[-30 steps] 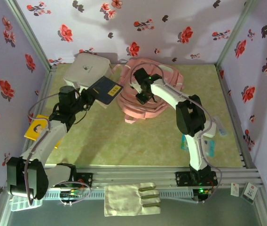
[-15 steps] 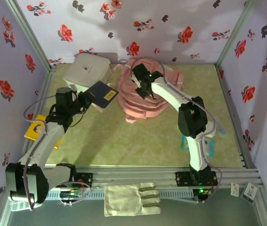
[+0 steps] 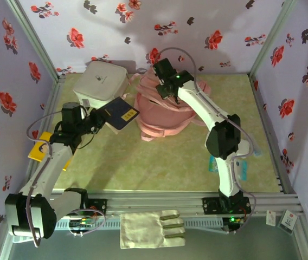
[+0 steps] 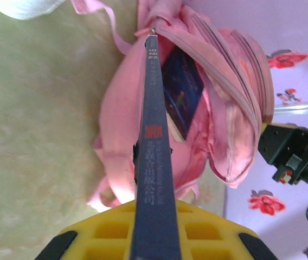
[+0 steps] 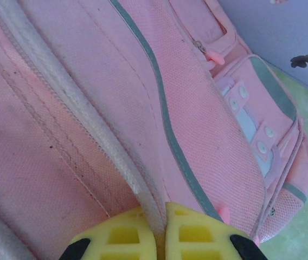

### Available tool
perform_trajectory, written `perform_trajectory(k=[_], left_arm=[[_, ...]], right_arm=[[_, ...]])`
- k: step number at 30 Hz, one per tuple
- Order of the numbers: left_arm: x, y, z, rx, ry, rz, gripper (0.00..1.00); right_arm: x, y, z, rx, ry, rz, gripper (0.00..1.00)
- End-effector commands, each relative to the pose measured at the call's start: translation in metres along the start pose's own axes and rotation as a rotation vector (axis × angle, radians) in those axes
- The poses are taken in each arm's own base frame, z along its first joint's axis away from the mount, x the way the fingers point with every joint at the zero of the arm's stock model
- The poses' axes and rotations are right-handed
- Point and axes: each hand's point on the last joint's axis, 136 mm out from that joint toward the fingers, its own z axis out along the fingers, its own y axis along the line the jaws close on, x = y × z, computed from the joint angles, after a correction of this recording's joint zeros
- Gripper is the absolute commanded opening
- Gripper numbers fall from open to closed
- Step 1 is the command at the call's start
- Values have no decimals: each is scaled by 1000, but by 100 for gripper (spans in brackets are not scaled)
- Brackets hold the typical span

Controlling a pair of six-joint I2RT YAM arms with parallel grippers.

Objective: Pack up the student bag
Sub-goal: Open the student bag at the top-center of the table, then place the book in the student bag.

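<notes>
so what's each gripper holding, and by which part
Left gripper: dark blue book, clamped across its covers at the near end. Right gripper: student bag, pinched on its pale zip trim.

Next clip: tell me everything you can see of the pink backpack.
The backpack is soft pink fabric with pale trim, grey piping, zipped front pockets and loose straps. It sits at the far middle of the table, beside a white box. Its main compartment gapes open, a dark blue book already inside. The right gripper is shut on its pale zipper edge. The left gripper holds a second book edge-on toward the opening.
</notes>
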Motion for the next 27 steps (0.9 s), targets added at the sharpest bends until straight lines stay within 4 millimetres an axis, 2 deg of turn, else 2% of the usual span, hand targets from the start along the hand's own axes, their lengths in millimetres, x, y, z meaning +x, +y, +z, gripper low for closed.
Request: perform_trajectory(k=[1,7,12,17,20,27], left_arm=[[3,-32,4,176,47,3,0],[13,-41,28,272,89,-57,0],[20,-62,53,330,130,-45,0],[21,-67,96,305,113,-63,0],[24,-76,123,305,99,-58,0],[26,-65,195,242,36,-146,0]], right_arm=[[-53,1,-50,-65,-191,139,2],[-70,12,-71,-172,-233,211,3],[-76,17,-82,-228,-256,244,4],[-74,19,-82,-241,-249,250,4],[-75,19,-85,-250,-256,259,4],[-79,18,-89,-296,-274,303,4]])
